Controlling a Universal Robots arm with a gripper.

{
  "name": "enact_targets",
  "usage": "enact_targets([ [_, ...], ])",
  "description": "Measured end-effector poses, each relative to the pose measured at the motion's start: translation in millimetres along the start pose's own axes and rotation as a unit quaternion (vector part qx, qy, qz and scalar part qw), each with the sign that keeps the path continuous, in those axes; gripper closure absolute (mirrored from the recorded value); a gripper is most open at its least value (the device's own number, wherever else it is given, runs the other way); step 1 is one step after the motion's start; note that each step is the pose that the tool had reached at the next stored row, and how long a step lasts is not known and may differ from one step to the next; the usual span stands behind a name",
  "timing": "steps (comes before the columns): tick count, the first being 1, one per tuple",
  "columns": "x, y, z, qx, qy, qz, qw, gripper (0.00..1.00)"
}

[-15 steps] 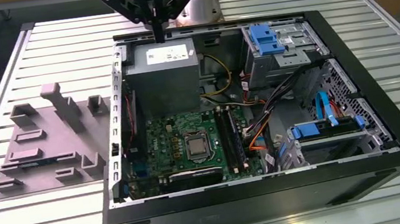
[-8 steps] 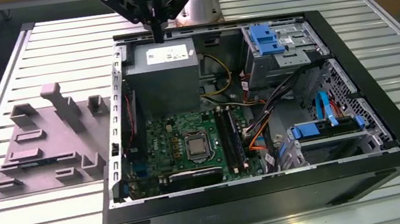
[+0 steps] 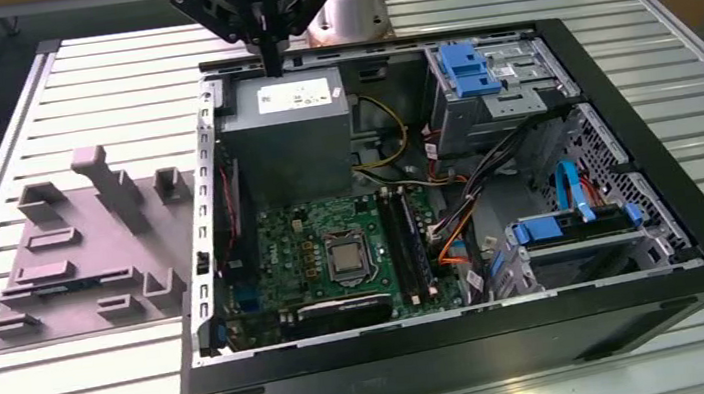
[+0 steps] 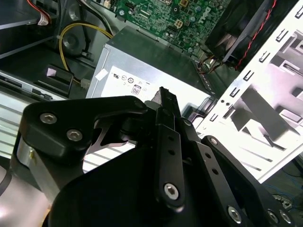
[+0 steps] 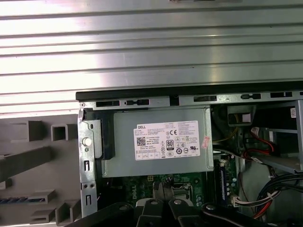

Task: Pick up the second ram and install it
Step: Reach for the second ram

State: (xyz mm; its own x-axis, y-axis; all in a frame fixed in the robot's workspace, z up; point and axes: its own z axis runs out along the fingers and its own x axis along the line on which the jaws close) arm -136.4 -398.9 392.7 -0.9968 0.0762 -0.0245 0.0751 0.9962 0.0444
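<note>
The second ram (image 3: 74, 286) is a thin bluish-green stick lying flat in a groove of the grey moulded tray (image 3: 89, 249), to the exterior view's left of the open computer case (image 3: 478, 343). It shows as a dark blue strip, the ram (image 5: 16, 200), in the first wrist view. My gripper (image 3: 271, 64) hangs over the back edge of the case, above the grey power supply (image 3: 291, 134), far from the tray. Its fingers are shut with nothing between them, as the gripper (image 4: 164, 97) shows in the second wrist view. The black memory slots (image 3: 405, 241) lie on the green motherboard (image 3: 285, 250).
Inside the case are drive bays with blue brackets (image 3: 464, 67), loose cables (image 3: 457, 229) and a black fan (image 4: 246, 28). The tray carries raised blocks (image 3: 100, 172). Case and tray rest on a ribbed metal table (image 3: 81, 391). The case's metal wall (image 5: 87, 156) stands between tray and power supply (image 5: 158, 142).
</note>
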Motion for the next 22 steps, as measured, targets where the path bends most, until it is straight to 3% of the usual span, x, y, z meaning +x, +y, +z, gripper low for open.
enact_targets([
  [22, 7.9, -0.6, 0.1, 0.0000, 0.0000, 0.000, 1.0000, 0.89],
])
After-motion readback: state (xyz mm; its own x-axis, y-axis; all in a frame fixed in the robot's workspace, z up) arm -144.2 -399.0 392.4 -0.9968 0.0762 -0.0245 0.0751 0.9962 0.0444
